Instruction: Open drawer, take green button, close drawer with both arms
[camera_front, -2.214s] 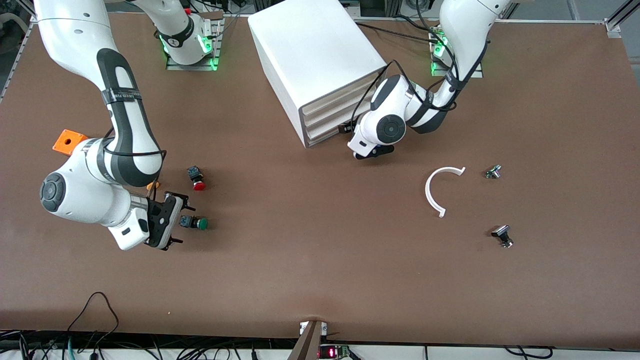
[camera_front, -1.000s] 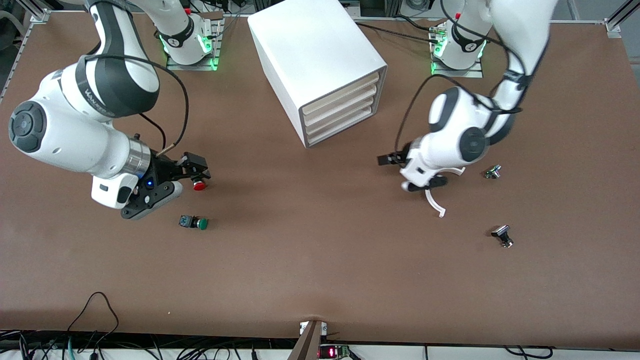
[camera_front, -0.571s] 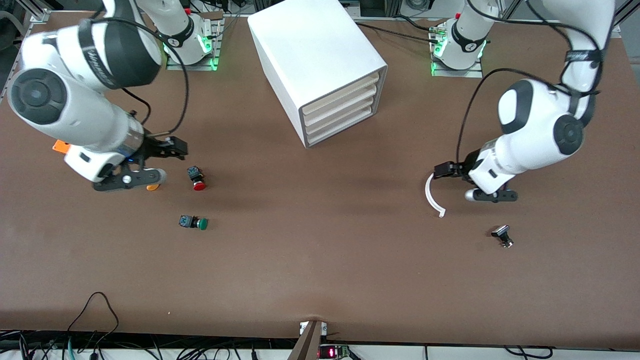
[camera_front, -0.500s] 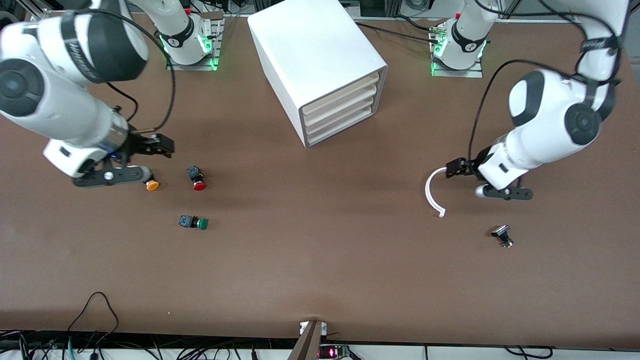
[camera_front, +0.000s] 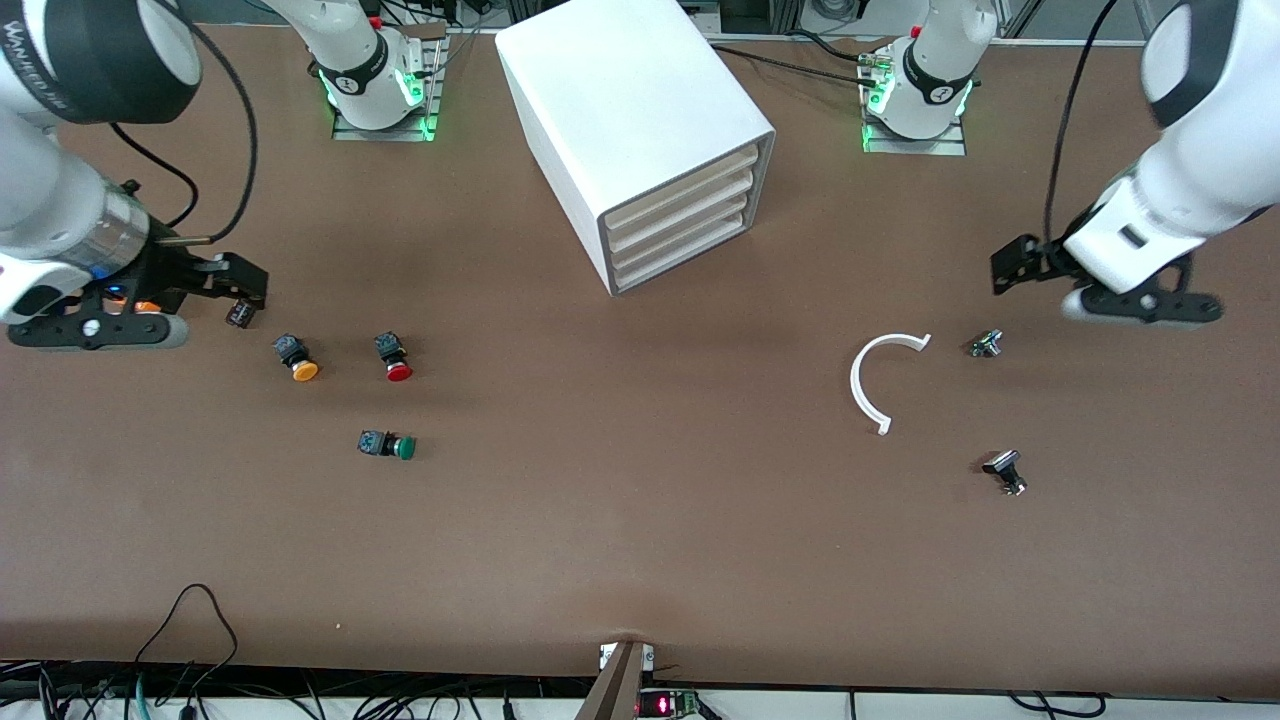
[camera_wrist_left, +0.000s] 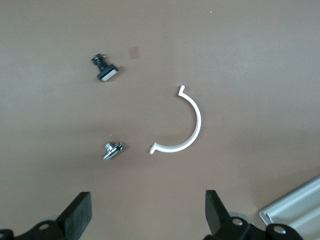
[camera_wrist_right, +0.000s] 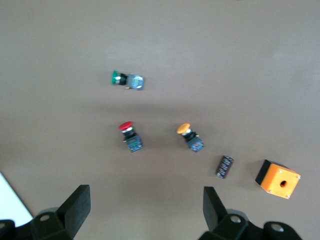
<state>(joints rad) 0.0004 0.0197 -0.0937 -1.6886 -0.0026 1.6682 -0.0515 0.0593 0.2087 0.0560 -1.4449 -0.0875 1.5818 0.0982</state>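
The white cabinet (camera_front: 640, 120) stands at the middle of the table near the bases, and its lowest drawer (camera_front: 680, 262) is shut like the three above it. The green-capped button (camera_front: 390, 445) lies on its side on the bare table, nearer the front camera than the red one; it also shows in the right wrist view (camera_wrist_right: 125, 80). My right gripper (camera_front: 250, 285) is open and empty, up over the table at the right arm's end, well clear of the button (camera_wrist_right: 145, 205). My left gripper (camera_front: 1005, 270) is open and empty over the left arm's end (camera_wrist_left: 146, 215).
A red-capped button (camera_front: 393, 357) and an orange-capped button (camera_front: 297, 358) lie beside each other. A small black part (camera_wrist_right: 224, 166) and an orange box (camera_wrist_right: 278, 179) lie under the right gripper. A white C-shaped ring (camera_front: 880, 385) and two small metal parts (camera_front: 987, 343) (camera_front: 1005, 470) lie toward the left arm's end.
Both grippers have lifted and drawn away toward their own ends of the table. The left one left the cabinet front, the right one left the green button lying where it is.
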